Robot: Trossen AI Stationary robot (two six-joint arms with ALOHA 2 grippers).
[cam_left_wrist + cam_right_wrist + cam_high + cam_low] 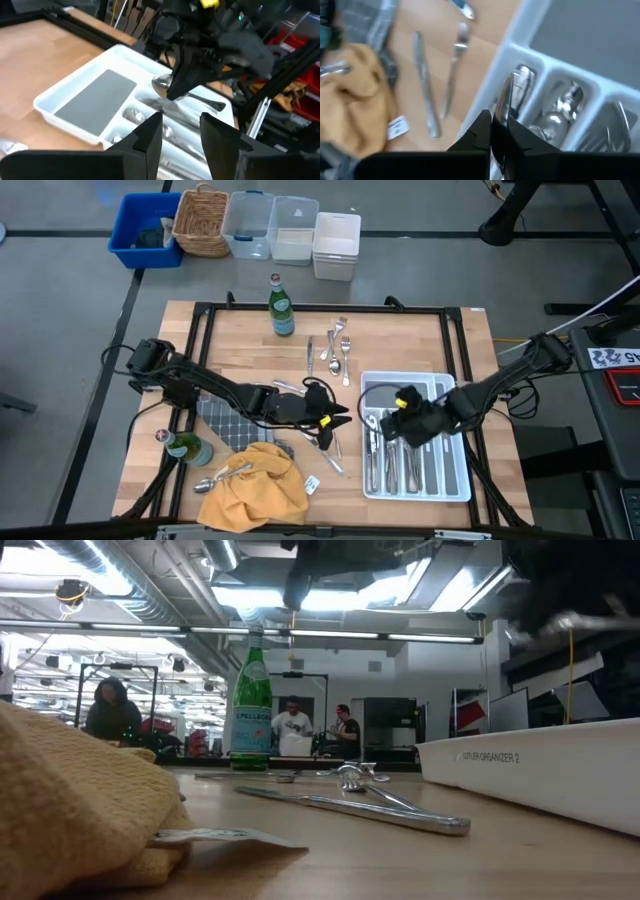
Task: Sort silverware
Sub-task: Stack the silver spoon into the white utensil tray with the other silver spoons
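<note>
The right gripper [402, 408] hangs over the white plastic tray with long slots [455, 486]. Its jaws are squeezed tight on a shiny silver spoon [167, 86], which sticks out from between them above the tray. More shiny forks, knives and spoons [555, 112] lie in the slots just under those jaws.

The left gripper [335, 420] is beside the tray. Its jaws are apart with nothing between them. A silver knife [426, 95] and fork [455, 62] lie on the light wooden table [420, 345] nearby.
</note>
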